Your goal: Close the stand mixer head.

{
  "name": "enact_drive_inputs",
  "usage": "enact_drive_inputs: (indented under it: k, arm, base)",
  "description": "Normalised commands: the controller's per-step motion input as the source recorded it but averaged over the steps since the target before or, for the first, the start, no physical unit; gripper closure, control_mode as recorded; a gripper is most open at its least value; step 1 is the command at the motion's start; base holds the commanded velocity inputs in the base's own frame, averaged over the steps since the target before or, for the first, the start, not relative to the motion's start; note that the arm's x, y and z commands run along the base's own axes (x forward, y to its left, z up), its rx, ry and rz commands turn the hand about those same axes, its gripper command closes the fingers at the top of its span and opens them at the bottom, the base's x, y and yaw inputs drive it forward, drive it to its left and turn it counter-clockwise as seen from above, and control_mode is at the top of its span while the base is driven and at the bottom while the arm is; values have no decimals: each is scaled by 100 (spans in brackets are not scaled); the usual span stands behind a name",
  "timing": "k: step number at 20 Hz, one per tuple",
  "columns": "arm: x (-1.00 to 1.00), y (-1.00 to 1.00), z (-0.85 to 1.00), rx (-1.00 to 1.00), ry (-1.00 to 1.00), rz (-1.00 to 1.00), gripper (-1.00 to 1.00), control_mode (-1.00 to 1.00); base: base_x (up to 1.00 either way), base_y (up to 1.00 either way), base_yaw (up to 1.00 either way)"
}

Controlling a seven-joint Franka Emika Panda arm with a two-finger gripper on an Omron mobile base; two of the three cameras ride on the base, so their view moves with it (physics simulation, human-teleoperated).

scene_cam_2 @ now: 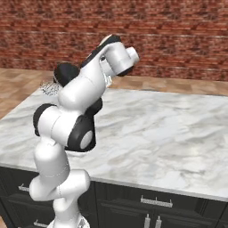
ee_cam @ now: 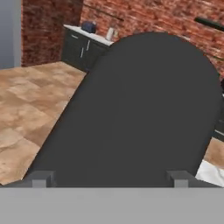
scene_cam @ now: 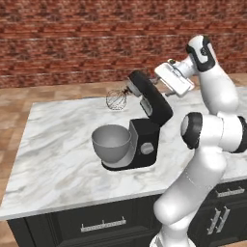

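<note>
Black stand mixer head (scene_cam: 152, 99) is tilted up over the grey bowl (scene_cam: 111, 141) on the marble counter (scene_cam: 58, 159). Gripper (scene_cam: 163, 85) sits spread at its top end, contact probably light. Push down steadily, staying centred.

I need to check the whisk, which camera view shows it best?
The left base view: the wire whisk hangs clear under the raised stand mixer head. The right base view shows a sliver beside the arm; in the hand view I can't make it out.
</note>
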Motion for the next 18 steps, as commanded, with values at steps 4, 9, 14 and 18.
enact_drive_inputs:
  k: [4, 9, 14, 18]
  arm:
    - [6, 100, -26, -30, -41, 19, -100, -100]
    - [-45, 81, 0, -13, -36, -2, -100, -100]
    - [-69, 1, 2, -2, -21, -2, -100, -100]
    - [-36, 0, 0, -2, -10, 0, -100, -100]
  base:
    - [0, 0, 0]
    - [0, 0, 0]
    - [0, 0, 0]
    - [0, 0, 0]
